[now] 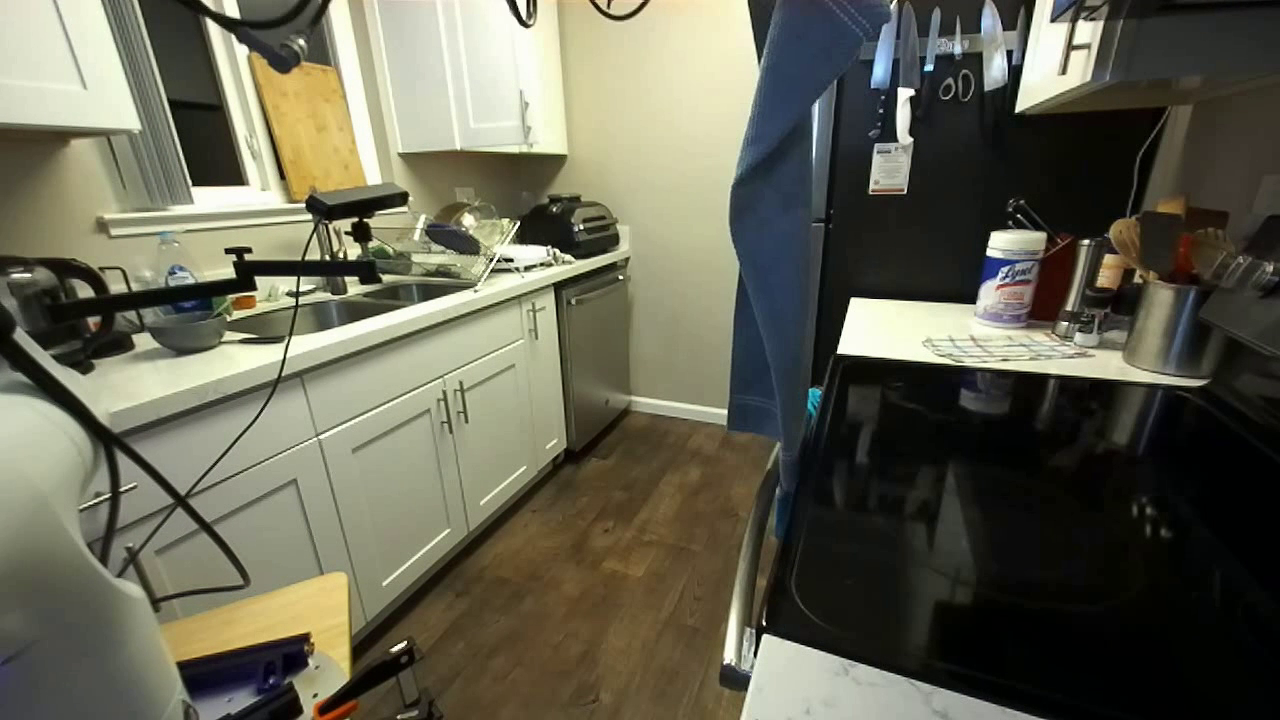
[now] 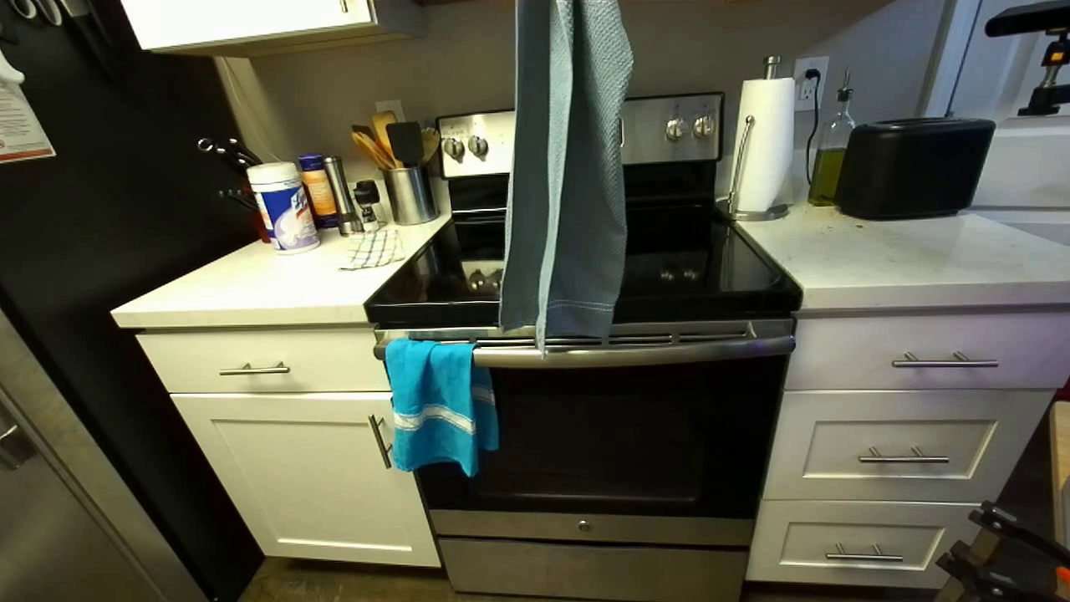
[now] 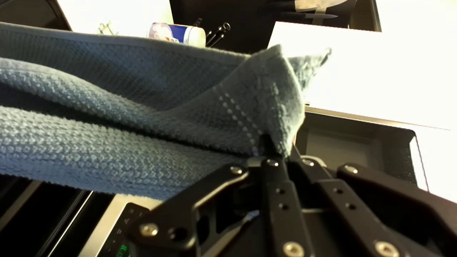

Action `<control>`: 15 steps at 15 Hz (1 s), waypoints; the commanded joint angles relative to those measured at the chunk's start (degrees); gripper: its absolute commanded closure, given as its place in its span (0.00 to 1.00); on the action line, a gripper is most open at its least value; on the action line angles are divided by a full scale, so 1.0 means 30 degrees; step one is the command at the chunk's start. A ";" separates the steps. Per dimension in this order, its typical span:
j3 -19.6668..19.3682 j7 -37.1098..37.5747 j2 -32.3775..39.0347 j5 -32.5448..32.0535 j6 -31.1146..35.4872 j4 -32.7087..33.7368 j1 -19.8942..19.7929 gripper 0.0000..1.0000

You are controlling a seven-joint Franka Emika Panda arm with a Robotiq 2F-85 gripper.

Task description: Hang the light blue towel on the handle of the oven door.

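My gripper (image 3: 280, 146) is shut on a corner of the light grey-blue towel (image 3: 125, 100) in the wrist view; the gripper is out of frame in both exterior views. The towel hangs down in long folds in both exterior views (image 1: 775, 220) (image 2: 577, 192). Its lower edge reaches the level of the oven door handle (image 2: 669, 354), in front of the cooktop edge in that view. The handle also shows in an exterior view (image 1: 740, 610). I cannot tell whether the towel touches it. A bright blue towel (image 2: 439, 405) with a white stripe hangs over the handle's end.
The black glass cooktop (image 1: 960, 520) lies beside the handle. A wipes canister (image 2: 286, 209), a utensil pot (image 2: 410, 196), a paper towel roll (image 2: 765, 146) and a black toaster (image 2: 915, 167) stand on the counters. A clamp (image 1: 385, 675) is by the robot's base.
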 commanded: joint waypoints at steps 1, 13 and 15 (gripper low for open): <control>0.0077 0.0440 -0.1070 0.0008 0.0051 -0.0921 -0.0157 0.99; 0.1545 0.7714 -0.2206 -0.1079 0.1045 -0.3338 -0.3995 0.99; 0.2786 1.0384 -0.2440 -0.2106 0.0908 -0.3410 -0.6219 0.99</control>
